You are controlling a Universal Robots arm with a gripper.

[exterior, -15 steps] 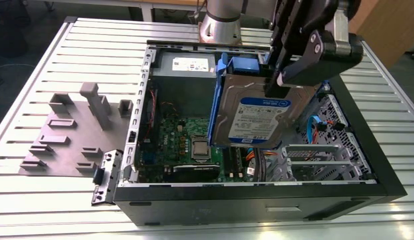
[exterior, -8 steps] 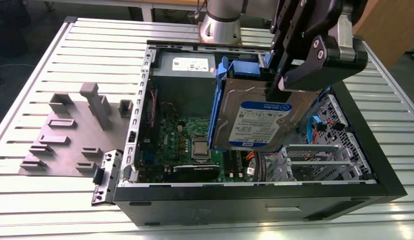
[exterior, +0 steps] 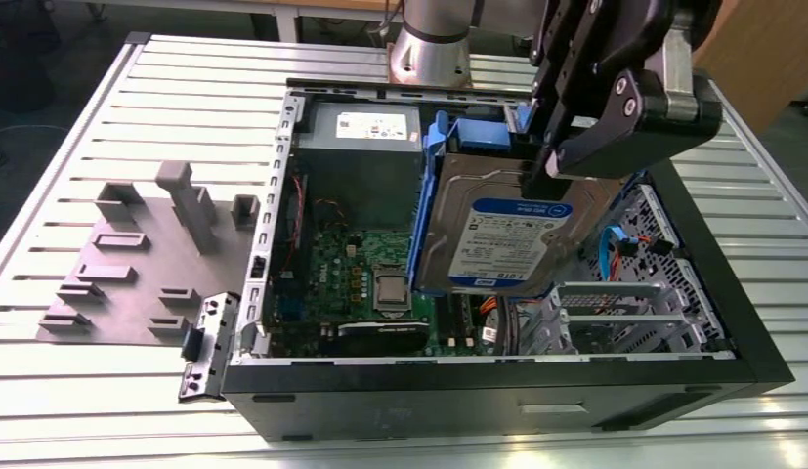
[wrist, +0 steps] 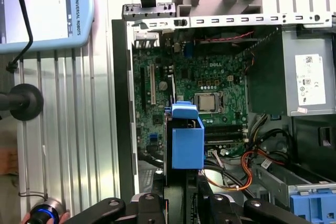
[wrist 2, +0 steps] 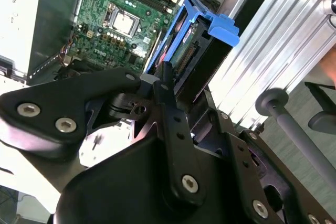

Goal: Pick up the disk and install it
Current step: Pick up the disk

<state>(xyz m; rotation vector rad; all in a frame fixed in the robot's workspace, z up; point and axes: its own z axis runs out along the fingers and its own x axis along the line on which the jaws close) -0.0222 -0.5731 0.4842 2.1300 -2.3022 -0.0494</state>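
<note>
The disk [exterior: 505, 239], a silver-grey drive with a white-and-blue label and blue carrier rails, hangs tilted above the open computer case [exterior: 508, 391]. It sits over the gap between the motherboard and the drive cage. My gripper [exterior: 547, 174] is shut on the disk's upper end, near the back of the case. In the second wrist view the black fingers [wrist 2: 166, 85] clamp the disk [wrist 2: 191, 40] edge-on, its blue end handle [wrist 2: 223, 24] pointing away. In the first wrist view the disk's blue handle [wrist: 187, 135] hangs over the motherboard, just beyond the gripper [wrist: 184, 195].
Inside the case are the green motherboard [exterior: 364, 274], a grey power-supply box [exterior: 364, 127], a metal drive cage [exterior: 613, 313] and another blue-handled carrier [wrist: 312, 203]. A grey fixture plate [exterior: 143, 254] lies on the slatted table at the exterior view's left. A teach pendant [wrist: 47, 9] rests beside the case.
</note>
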